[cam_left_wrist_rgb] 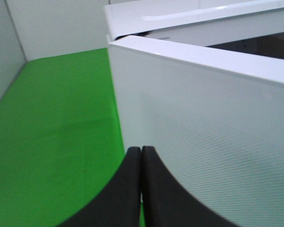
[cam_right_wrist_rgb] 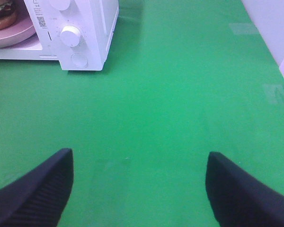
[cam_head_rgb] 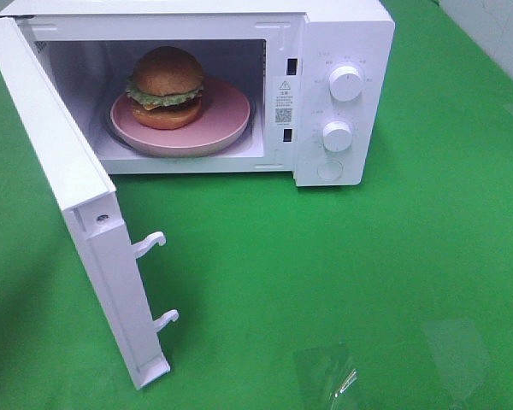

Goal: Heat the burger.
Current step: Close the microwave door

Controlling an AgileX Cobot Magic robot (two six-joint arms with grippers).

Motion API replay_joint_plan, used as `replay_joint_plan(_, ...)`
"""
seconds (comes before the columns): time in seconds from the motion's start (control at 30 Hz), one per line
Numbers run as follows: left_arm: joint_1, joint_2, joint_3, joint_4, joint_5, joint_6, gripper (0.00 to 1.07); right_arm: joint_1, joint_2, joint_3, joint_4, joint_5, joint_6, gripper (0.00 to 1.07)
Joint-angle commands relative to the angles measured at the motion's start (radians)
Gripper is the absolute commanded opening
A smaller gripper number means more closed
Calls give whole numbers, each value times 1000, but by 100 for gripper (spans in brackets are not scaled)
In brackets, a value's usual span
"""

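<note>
The burger (cam_head_rgb: 167, 88), with golden-brown buns, green lettuce and a yellow cheese edge, sits on a pink plate (cam_head_rgb: 222, 120) inside the white microwave (cam_head_rgb: 342, 34). The microwave door (cam_head_rgb: 68, 196) stands wide open, swung out to the left. In the left wrist view my left gripper (cam_left_wrist_rgb: 141, 156) is shut with nothing in it, its black fingertips close to the outer face of the door (cam_left_wrist_rgb: 203, 118). My right gripper (cam_right_wrist_rgb: 139, 177) is open over bare green cloth, away from the microwave (cam_right_wrist_rgb: 92, 28); the burger (cam_right_wrist_rgb: 2, 14) shows at that view's corner. Neither gripper shows in the exterior high view.
Two white knobs (cam_head_rgb: 345, 83) and a round button (cam_head_rgb: 329, 170) sit on the microwave's control panel. Two white latch hooks (cam_head_rgb: 150, 244) stick out of the door edge. Clear tape patches (cam_head_rgb: 325, 376) lie on the green cloth near the front.
</note>
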Motion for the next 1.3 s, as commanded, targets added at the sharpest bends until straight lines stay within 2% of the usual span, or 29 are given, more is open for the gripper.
replay_joint_plan(0.03,-4,76,-5,162,-126,-128,0,-6,-23,1,3,-12,-16,76)
replay_joint_plan(0.07,-4,76,-5,162,-126,-128,0,-6,-23,1,3,-12,-16,76)
replay_joint_plan(0.13,-4,129,-26,240,-187,-188,0,-6,-23,1,3,-12,-16,76)
replay_joint_plan(0.17,-4,129,-26,240,-187,-188,0,-6,-23,1,3,-12,-16,76)
replay_joint_plan(0.2,-4,163,-46,281,-210,-207,0,-6,-23,1,3,-12,-16,76)
replay_joint_plan(0.37,-4,223,-79,326,-205,-209,0,-6,-23,1,3,-12,-16,76)
replay_joint_plan(0.43,-17,247,-97,325,-197,-193,0,-6,-23,1,3,-12,-16,76)
replay_joint_plan(0.57,-74,290,-132,298,-197,-186,0,-6,-23,1,3,-12,-16,76)
replay_joint_plan(0.6,-111,312,-147,281,-197,-159,0,-6,-23,1,3,-12,-16,76)
replay_joint_plan(0.63,-111,312,-147,281,-197,-159,0,-6,-23,1,3,-12,-16,76)
replay_joint_plan(0.7,-166,350,-159,184,-200,-98,0,-6,-23,1,3,-12,-16,76)
replay_joint_plan(0.87,-208,375,-159,127,-204,-64,0,-6,-23,1,3,-12,-16,76)
replay_joint_plan(1.0,-271,408,-179,55,-205,-23,0,-6,-23,1,3,-12,-16,76)
replay_joint_plan(1.3,-348,480,-279,29,-190,-18,0,-6,-23,1,3,-12,-16,76)
